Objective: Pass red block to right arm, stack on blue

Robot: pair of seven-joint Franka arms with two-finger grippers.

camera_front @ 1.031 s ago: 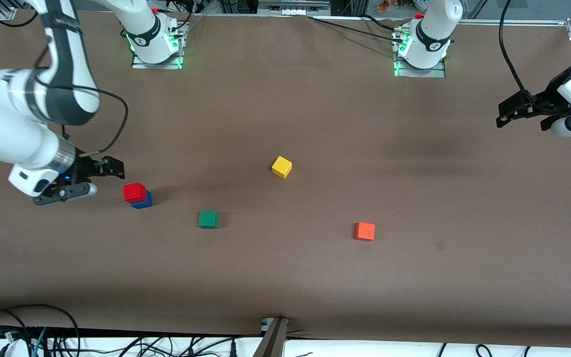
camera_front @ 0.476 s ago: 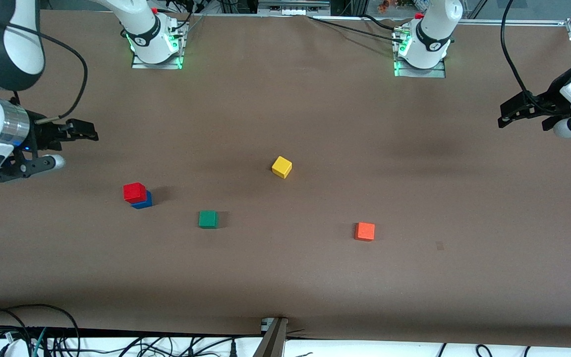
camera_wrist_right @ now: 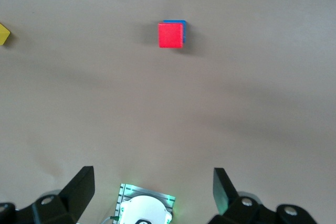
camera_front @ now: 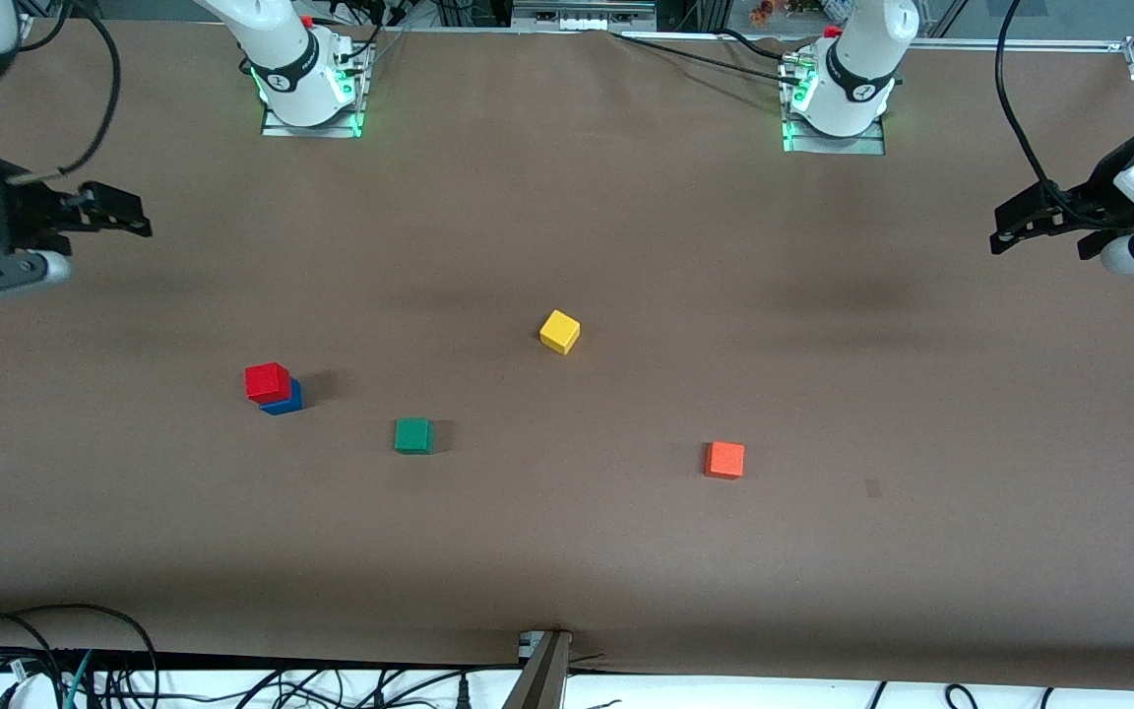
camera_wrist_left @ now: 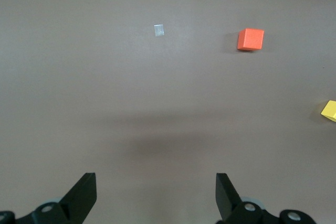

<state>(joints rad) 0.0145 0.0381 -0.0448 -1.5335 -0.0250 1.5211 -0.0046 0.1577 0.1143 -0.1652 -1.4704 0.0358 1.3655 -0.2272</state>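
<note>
The red block (camera_front: 267, 381) sits on top of the blue block (camera_front: 284, 400), slightly offset, toward the right arm's end of the table. In the right wrist view the red block (camera_wrist_right: 171, 35) covers the blue block (camera_wrist_right: 184, 27) except for a thin edge. My right gripper (camera_front: 102, 246) hangs open and empty over bare table at its own end, well apart from the stack. My left gripper (camera_front: 1039, 241) waits open and empty over the left arm's end. Both wrist views show wide-apart fingertips with nothing between: the left gripper (camera_wrist_left: 155, 182), the right gripper (camera_wrist_right: 152, 177).
A yellow cube (camera_front: 559, 331) lies mid-table. A green cube (camera_front: 413, 435) and an orange cube (camera_front: 724, 460) lie nearer the front camera. A small tape mark (camera_front: 872, 486) is beside the orange cube. The arm bases (camera_front: 309, 94) (camera_front: 833, 103) stand at the table's back edge.
My right gripper has risen and drawn away from the red-on-blue stack toward the right arm's end of the table. The stack and the left arm stayed put.
</note>
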